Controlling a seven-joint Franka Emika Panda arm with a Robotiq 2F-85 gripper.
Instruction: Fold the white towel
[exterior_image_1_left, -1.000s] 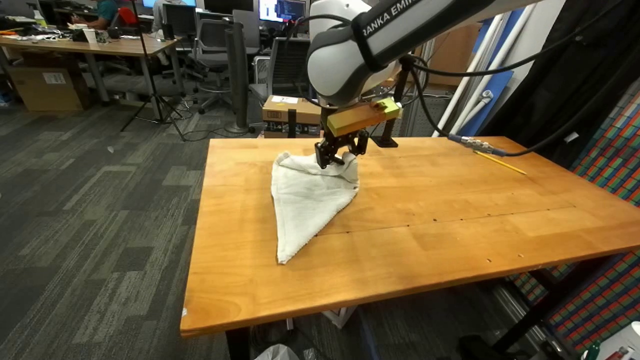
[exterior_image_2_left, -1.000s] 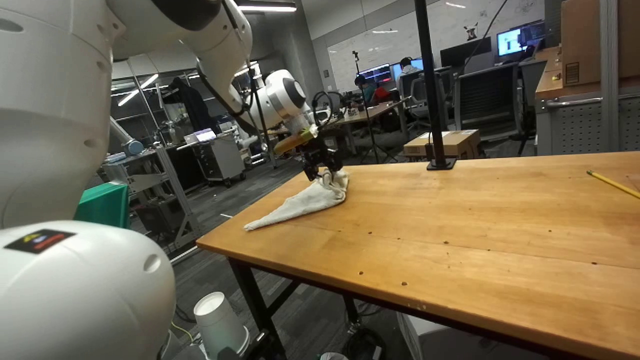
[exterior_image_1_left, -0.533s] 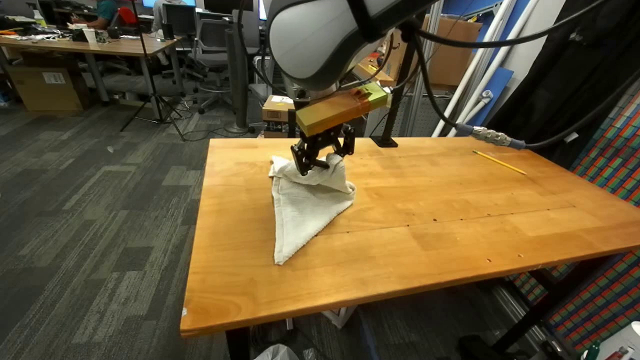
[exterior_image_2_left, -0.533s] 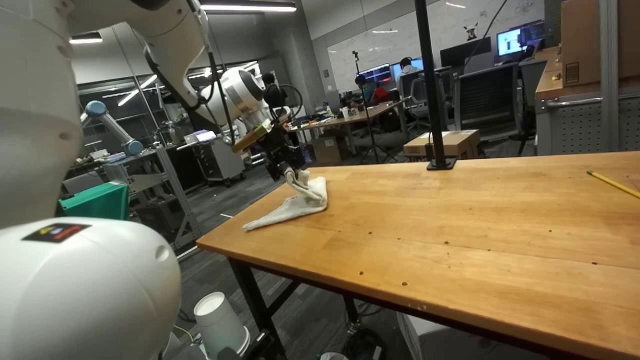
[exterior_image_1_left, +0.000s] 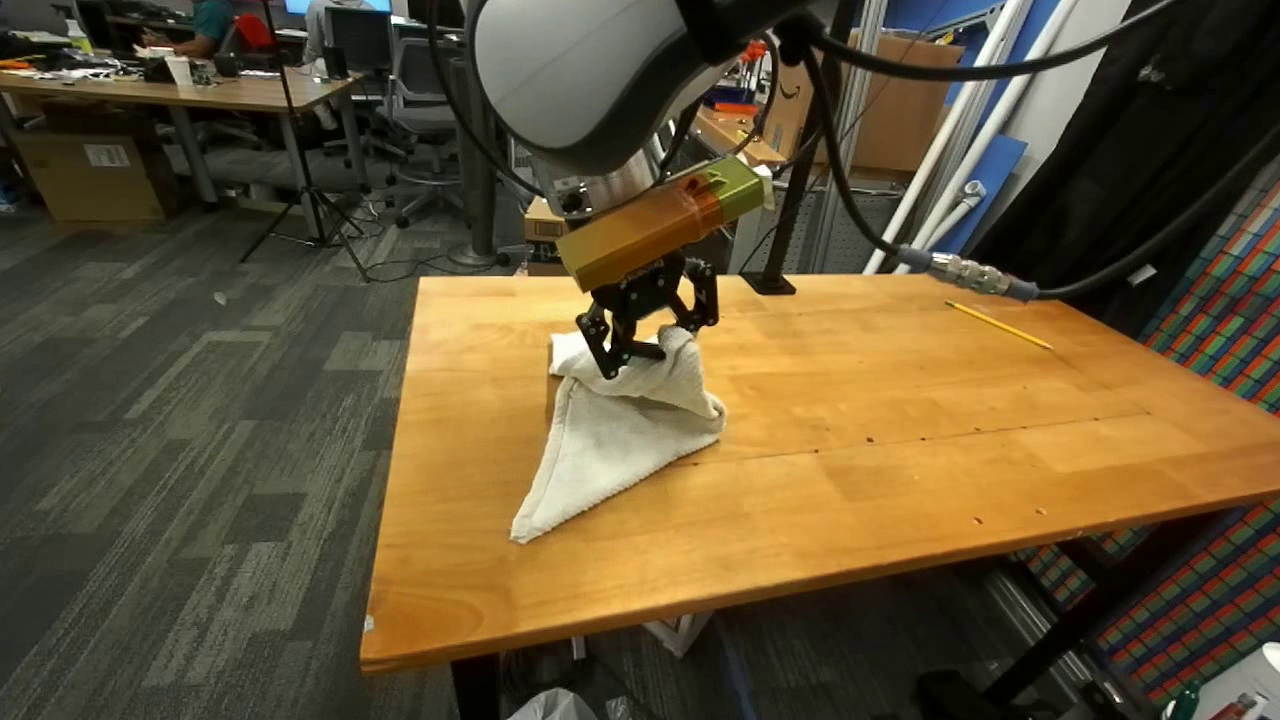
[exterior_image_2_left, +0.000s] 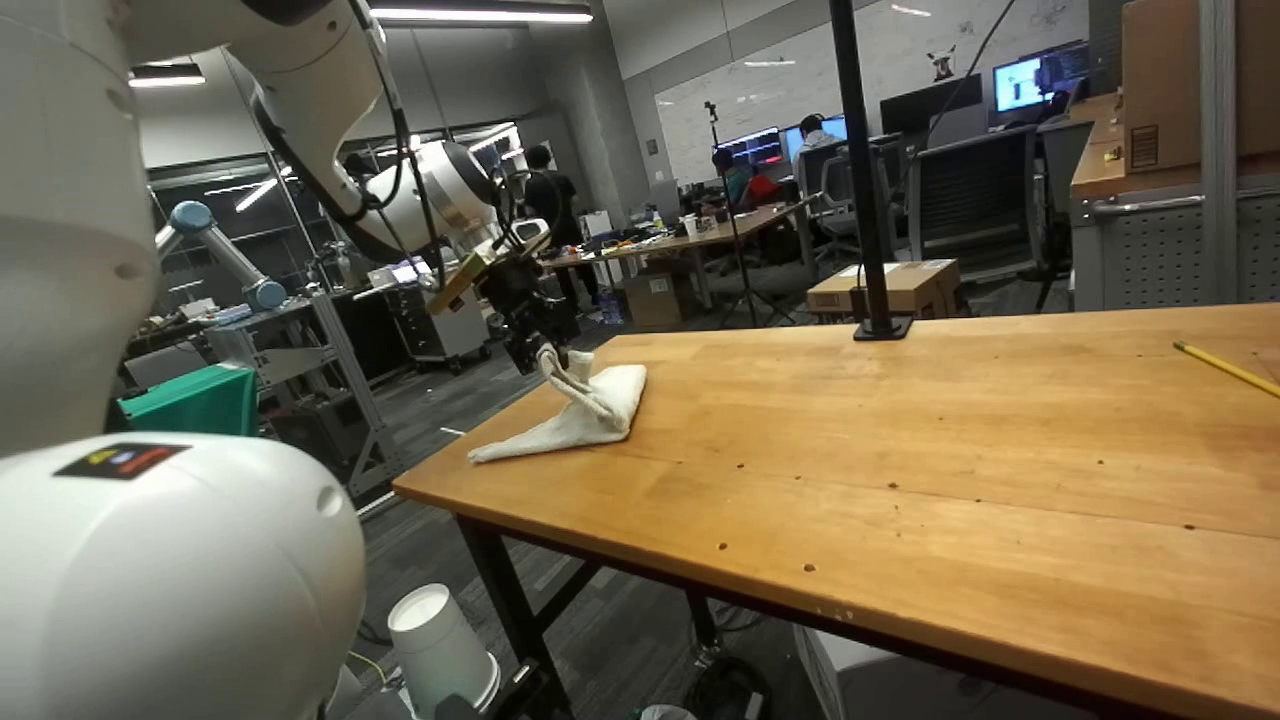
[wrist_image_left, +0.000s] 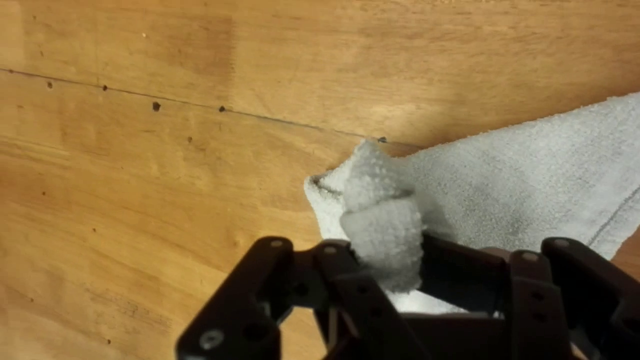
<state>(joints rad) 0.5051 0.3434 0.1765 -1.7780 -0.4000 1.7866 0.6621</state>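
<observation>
The white towel (exterior_image_1_left: 610, 445) lies on the wooden table, with one pointed corner stretched toward the near left in an exterior view. It also shows in an exterior view (exterior_image_2_left: 595, 415), where a raised, folded part rises from the table to the fingers. My gripper (exterior_image_1_left: 667, 343) is shut on that raised part, a little above the table; it also shows in an exterior view (exterior_image_2_left: 550, 358). In the wrist view, a bunched fold of the towel (wrist_image_left: 500, 185) sits between the fingers of the gripper (wrist_image_left: 388, 257). The towel's underside is hidden.
The wooden table (exterior_image_1_left: 900, 400) has an edge to the left of the towel. A black post (exterior_image_1_left: 770, 283) stands at the table's far edge. A yellow pencil (exterior_image_1_left: 998, 325) lies on the far right part of the table; it also shows in an exterior view (exterior_image_2_left: 1228, 368).
My gripper has moved left in both exterior views with the towel in it, and slightly up. The held part stands higher off the table, and the towel's pointed corner has slid left.
</observation>
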